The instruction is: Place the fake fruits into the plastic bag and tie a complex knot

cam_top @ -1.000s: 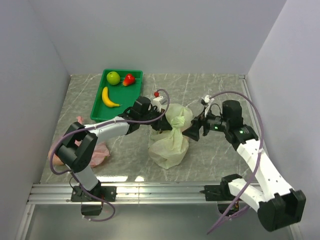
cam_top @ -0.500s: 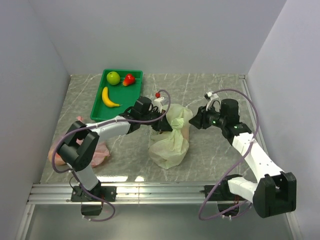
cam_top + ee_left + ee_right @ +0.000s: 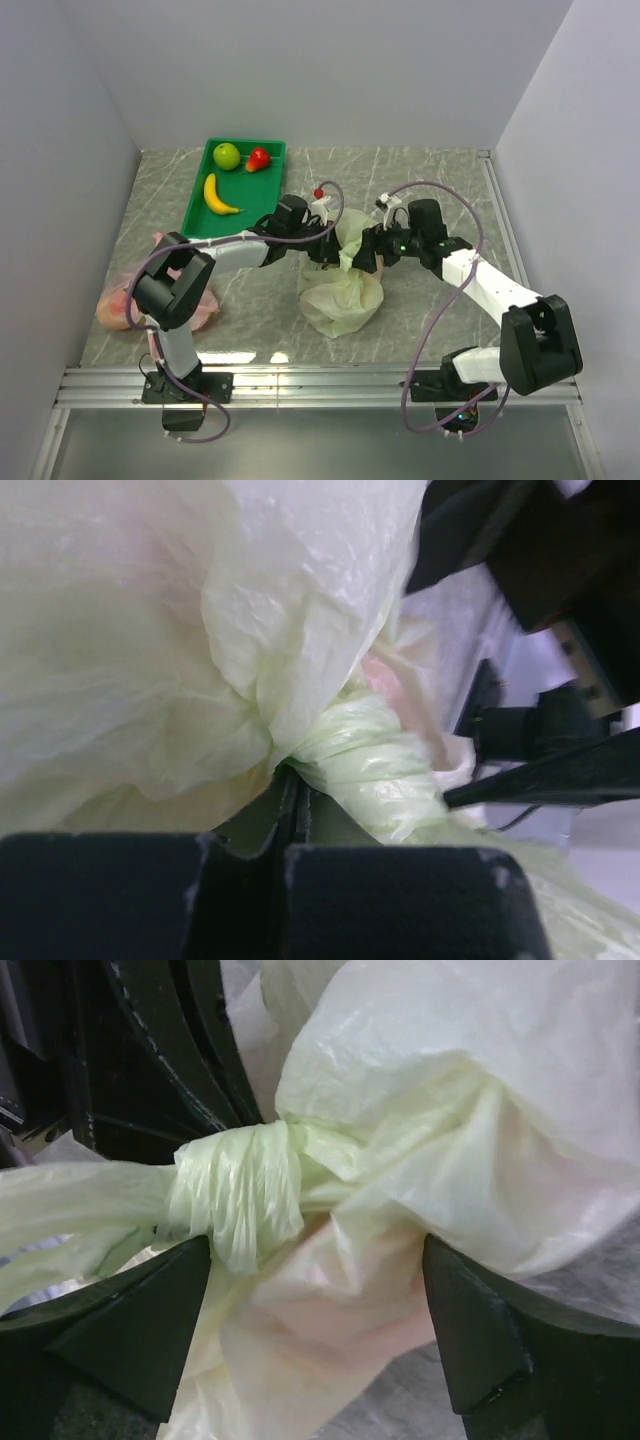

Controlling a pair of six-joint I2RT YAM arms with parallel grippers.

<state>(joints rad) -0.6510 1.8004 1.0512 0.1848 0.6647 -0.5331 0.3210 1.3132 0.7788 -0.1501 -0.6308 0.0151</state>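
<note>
The pale green plastic bag (image 3: 342,295) sits mid-table, bulging, with a twisted knot (image 3: 238,1193) at its neck. My left gripper (image 3: 328,252) is shut on a strand of the bag just left of the knot; the pinched plastic shows in the left wrist view (image 3: 350,755). My right gripper (image 3: 362,253) is open, its fingers (image 3: 130,1320) on either side of the bag's neck right under the knot. A pinkish fruit shows through the plastic (image 3: 330,1300). A green apple (image 3: 227,155), a small red fruit (image 3: 258,158) and a yellow banana (image 3: 217,196) lie in the green tray (image 3: 270,160).
A pink plastic bag (image 3: 120,305) lies crumpled at the left, beside the left arm's base. Grey walls close in the table on three sides. Purple cables loop above both arms.
My right gripper has swung left from about a hand's width away to the bag's neck and now straddles it open. My left gripper stays shut on the bag.
</note>
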